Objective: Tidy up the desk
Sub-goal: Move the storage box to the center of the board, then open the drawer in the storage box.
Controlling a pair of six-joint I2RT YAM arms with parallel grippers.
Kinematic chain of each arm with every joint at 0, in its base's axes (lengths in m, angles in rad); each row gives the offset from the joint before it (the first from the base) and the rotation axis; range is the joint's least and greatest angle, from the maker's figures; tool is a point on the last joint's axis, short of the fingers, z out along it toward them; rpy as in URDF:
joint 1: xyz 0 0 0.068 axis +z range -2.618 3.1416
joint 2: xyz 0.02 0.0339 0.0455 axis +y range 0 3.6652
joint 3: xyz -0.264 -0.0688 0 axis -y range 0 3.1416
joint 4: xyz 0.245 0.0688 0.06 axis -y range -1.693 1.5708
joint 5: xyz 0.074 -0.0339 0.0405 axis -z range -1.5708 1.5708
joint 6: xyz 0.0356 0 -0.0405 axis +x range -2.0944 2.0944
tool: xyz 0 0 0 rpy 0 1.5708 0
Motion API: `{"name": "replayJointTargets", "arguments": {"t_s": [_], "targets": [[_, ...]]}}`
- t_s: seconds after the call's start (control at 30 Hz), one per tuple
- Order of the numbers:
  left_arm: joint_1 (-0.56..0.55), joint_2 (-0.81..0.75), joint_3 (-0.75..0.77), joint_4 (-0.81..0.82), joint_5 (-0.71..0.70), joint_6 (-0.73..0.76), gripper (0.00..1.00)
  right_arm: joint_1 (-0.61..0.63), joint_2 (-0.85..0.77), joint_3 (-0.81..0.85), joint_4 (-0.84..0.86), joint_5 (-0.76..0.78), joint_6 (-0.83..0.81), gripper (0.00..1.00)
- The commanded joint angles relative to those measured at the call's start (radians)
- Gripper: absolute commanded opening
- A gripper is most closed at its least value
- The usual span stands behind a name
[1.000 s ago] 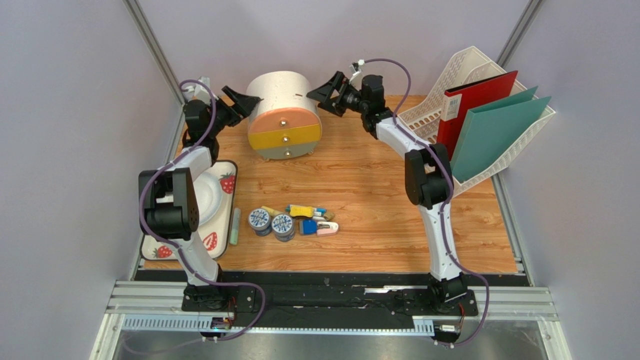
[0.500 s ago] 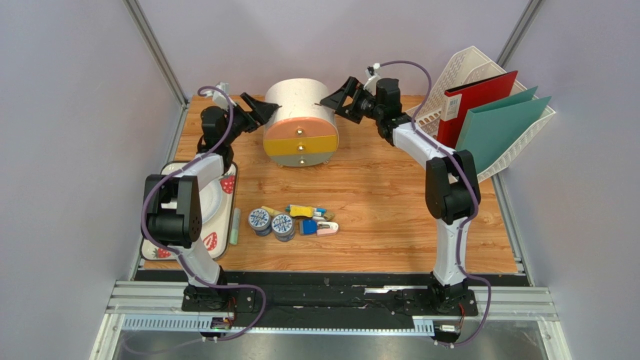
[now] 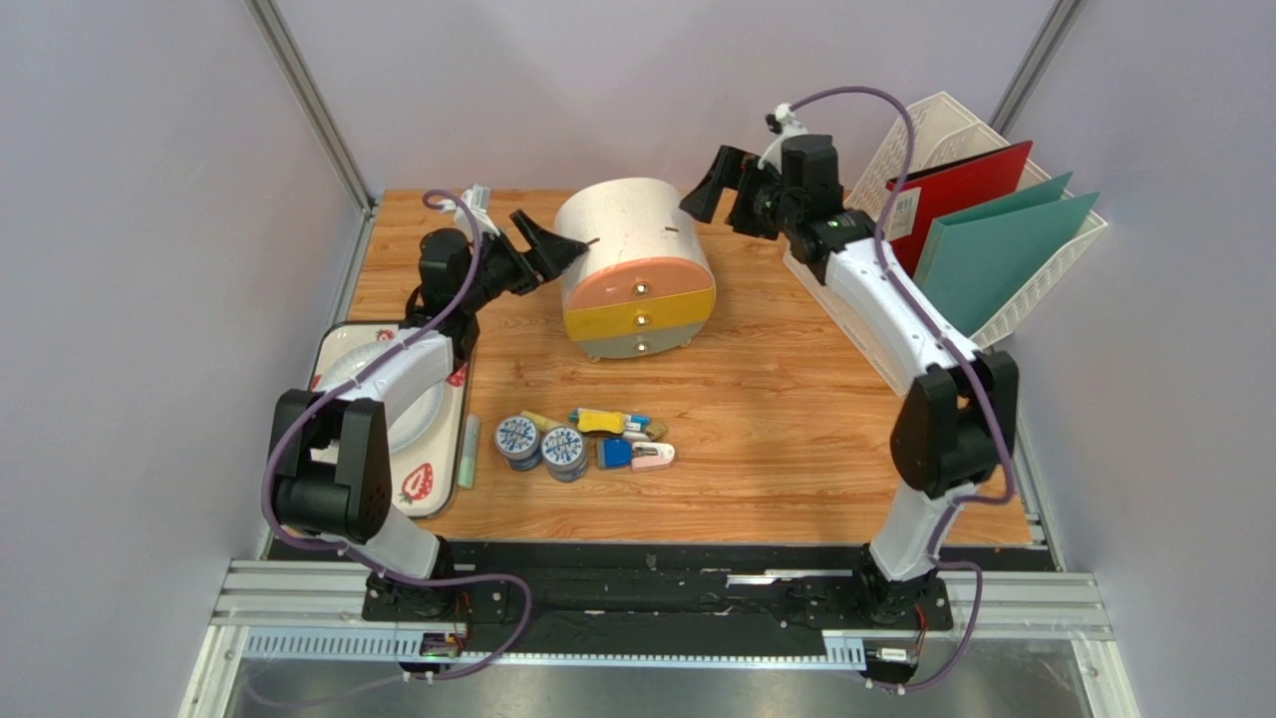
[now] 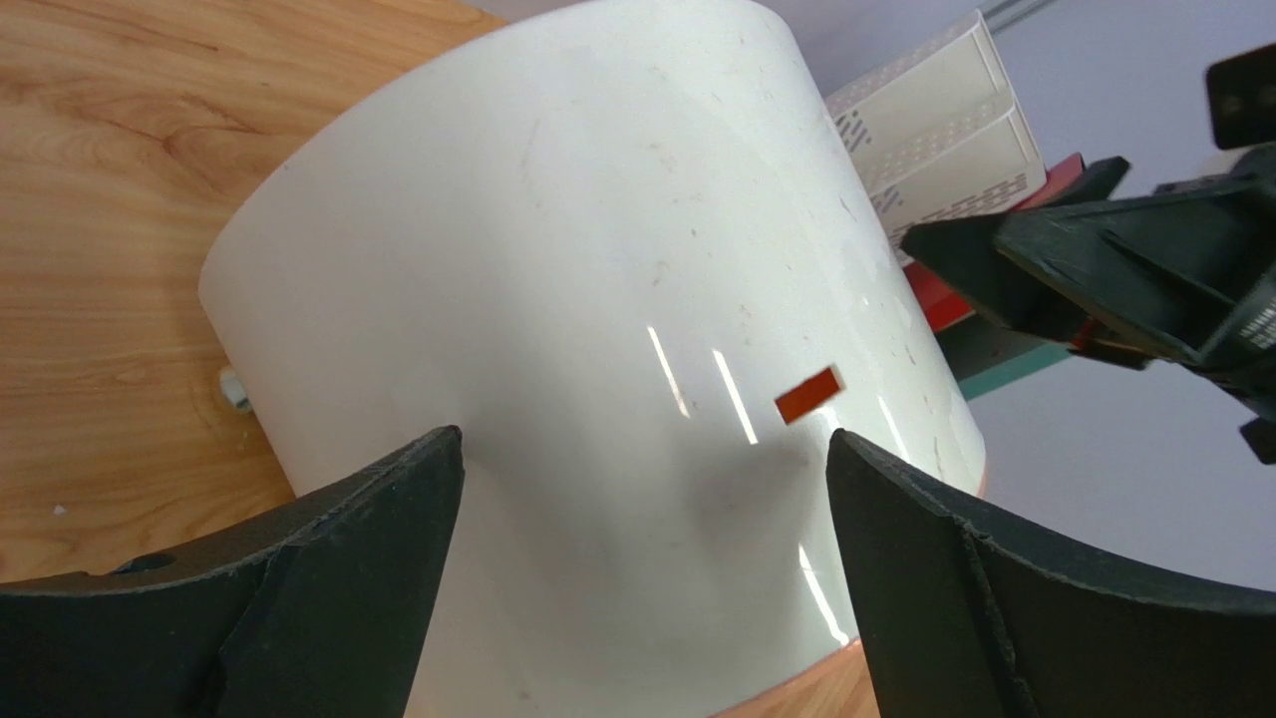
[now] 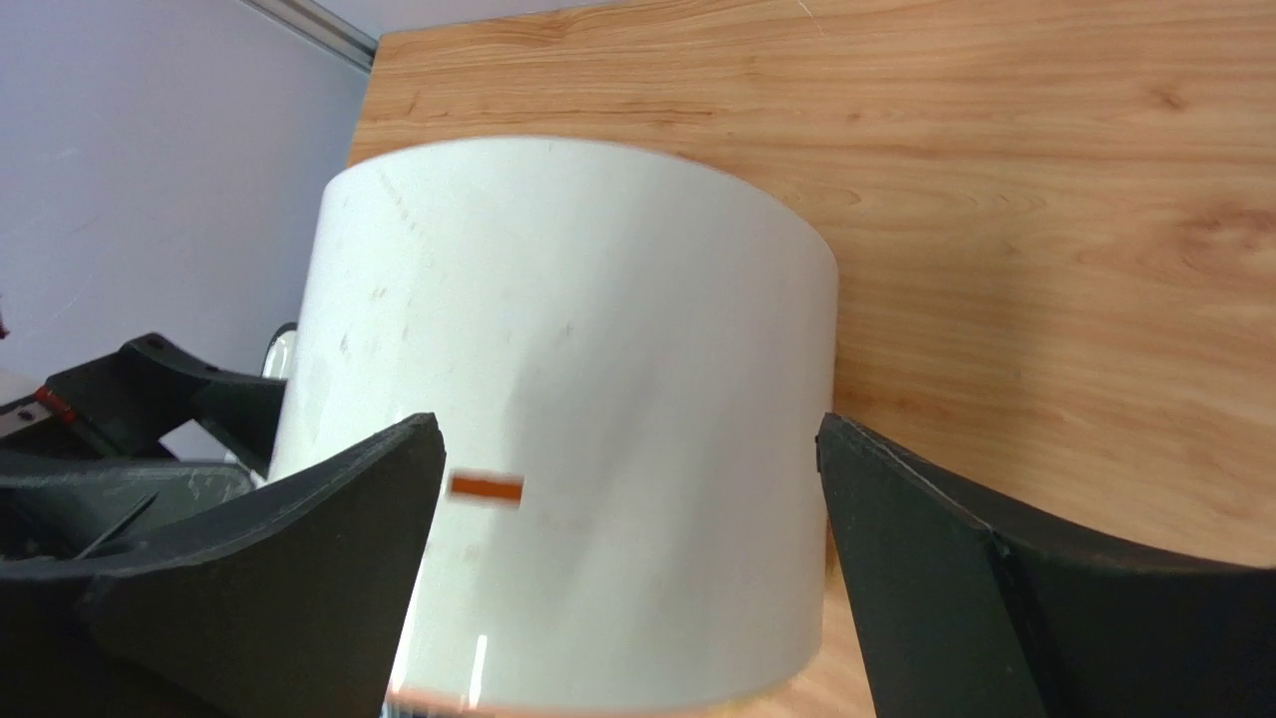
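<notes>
A round white drawer unit [image 3: 637, 269] with pink, yellow and grey drawer fronts stands at the back middle of the desk [image 3: 779, 404]. My left gripper [image 3: 542, 247] is open at its left side, fingers spread close against the white wall [image 4: 599, 344]. At the unit's back right corner is my right gripper [image 3: 724, 187], also open and facing the same white wall [image 5: 584, 419]. In each wrist view, the black fingers [image 4: 345, 554] [image 5: 959, 569] flank the curved wall without closing on it. Each gripper shows beyond the unit in the other's view.
A white rack [image 3: 959, 135] holding a red folder [image 3: 959, 202] and green folders [image 3: 1004, 262] stands at the back right. A strawberry-print tray [image 3: 333, 341] with a white plate lies at the left. Two round blue-patterned rolls [image 3: 518, 439], a pale green stick [image 3: 469, 449] and small clips [image 3: 629, 439] lie near the front middle.
The drawer unit has slid right and slightly nearer across the desk. Both arms have moved right with it, staying open on either side.
</notes>
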Motion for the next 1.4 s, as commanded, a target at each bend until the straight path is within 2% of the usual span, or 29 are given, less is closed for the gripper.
{"name": "replayJointTargets", "arguments": {"t_s": [0.0, 0.23, 0.47, 0.77, 1.03, 1.17, 1.37], "targets": [[-0.004, -0.081, 0.001, -0.071, 0.011, 0.039, 0.99, -0.002, -0.238, -0.132, -0.011, 0.064, -0.040, 0.99], [-0.003, -0.113, 0.006, -0.121, 0.011, 0.067, 0.99, 0.044, -0.473, -0.396, 0.015, 0.033, -0.014, 0.98], [-0.004, -0.121, 0.049, -0.164, 0.022, 0.092, 0.99, 0.113, -0.492, -0.551, 0.063, 0.001, 0.067, 0.95], [-0.003, -0.178, 0.052, -0.233, 0.008, 0.131, 0.99, 0.140, -0.325, -0.469, 0.053, -0.011, 0.084, 0.94], [-0.003, -0.202, 0.079, -0.298, 0.017, 0.170, 0.99, 0.133, -0.233, -0.381, 0.084, 0.095, 0.052, 0.95], [-0.003, -0.204, 0.079, -0.301, 0.025, 0.171, 0.99, 0.119, -0.193, -0.292, 0.055, 0.093, 0.035, 0.95], [-0.003, -0.213, 0.075, -0.316, 0.034, 0.179, 0.99, 0.090, -0.152, -0.246, 0.034, 0.043, 0.023, 0.95]]}}
